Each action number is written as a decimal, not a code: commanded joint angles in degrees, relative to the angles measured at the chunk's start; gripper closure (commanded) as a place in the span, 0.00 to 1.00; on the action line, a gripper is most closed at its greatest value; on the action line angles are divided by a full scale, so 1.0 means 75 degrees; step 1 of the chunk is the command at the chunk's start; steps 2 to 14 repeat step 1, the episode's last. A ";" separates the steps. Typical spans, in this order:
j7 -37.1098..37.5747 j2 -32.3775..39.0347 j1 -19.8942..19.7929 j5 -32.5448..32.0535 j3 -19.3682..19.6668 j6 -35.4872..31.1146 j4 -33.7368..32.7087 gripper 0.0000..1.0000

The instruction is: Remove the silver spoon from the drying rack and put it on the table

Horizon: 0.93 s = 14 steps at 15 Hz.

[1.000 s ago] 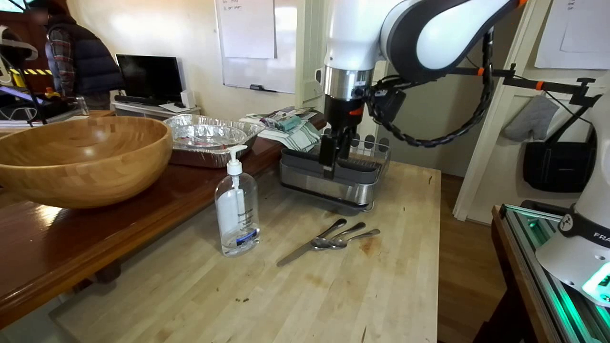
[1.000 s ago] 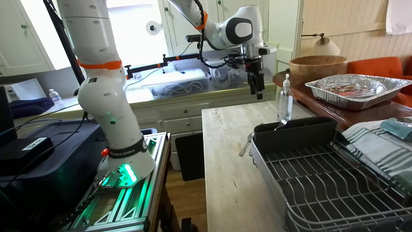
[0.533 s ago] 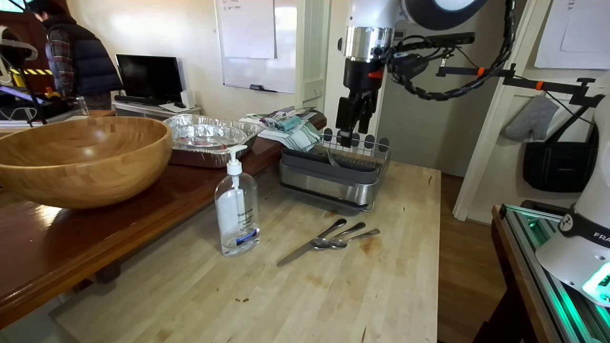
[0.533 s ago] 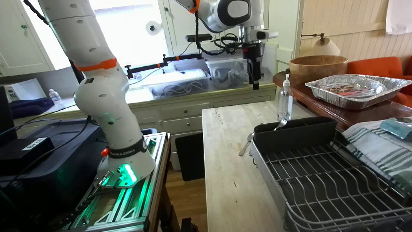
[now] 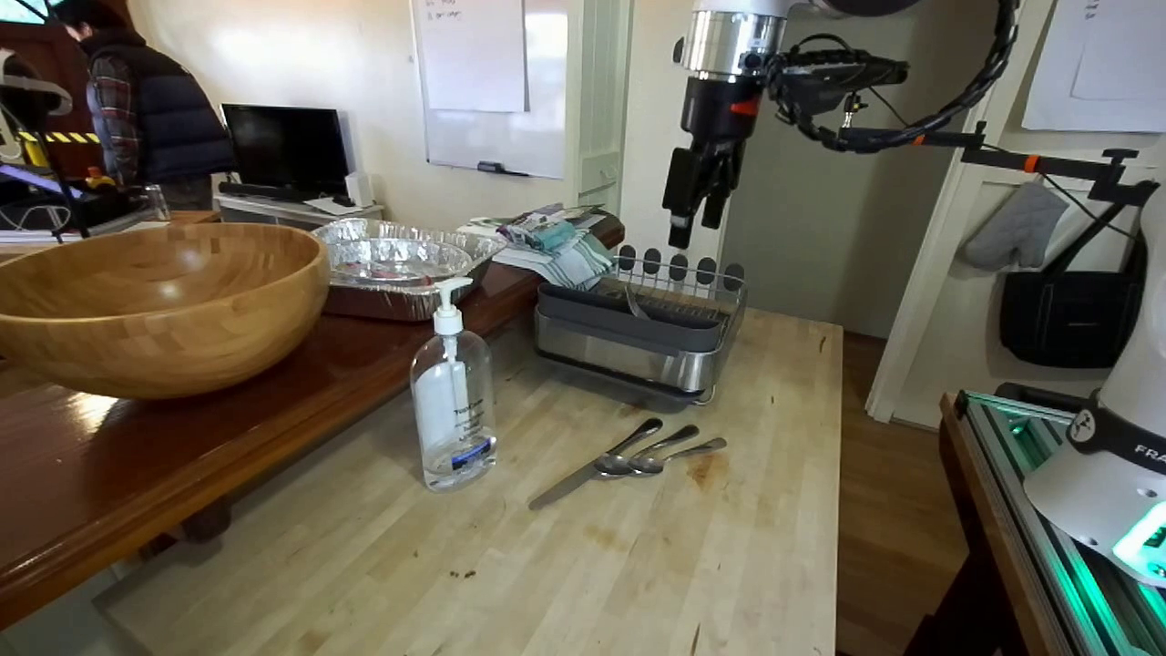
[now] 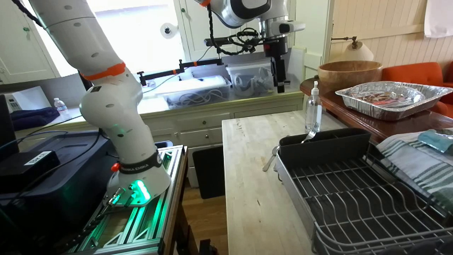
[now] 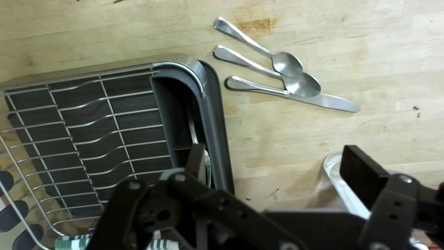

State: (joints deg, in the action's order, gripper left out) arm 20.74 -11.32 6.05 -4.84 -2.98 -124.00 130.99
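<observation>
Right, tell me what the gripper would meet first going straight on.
Pointing down, the gripper would probably meet the dark utensil holder on the drying rack first, though depth is unclear.

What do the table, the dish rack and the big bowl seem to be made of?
Table: pale wood, fairly dull, by its grain and joined strips.
Dish rack: metal, probably steel, since its side shines; the matte, dark holder at its end could be plastic.
Big bowl: wood, perhaps varnished, by its glossy highlights and patchwork of blocks.
</observation>
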 commanded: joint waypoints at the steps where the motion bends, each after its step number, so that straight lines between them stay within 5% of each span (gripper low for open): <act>1: -0.0036 -0.0002 -0.0180 0.0045 -0.0175 0.0016 -0.0009 0.00; 14: -0.0036 -0.0002 -0.0180 0.0045 -0.0175 0.0016 -0.0009 0.00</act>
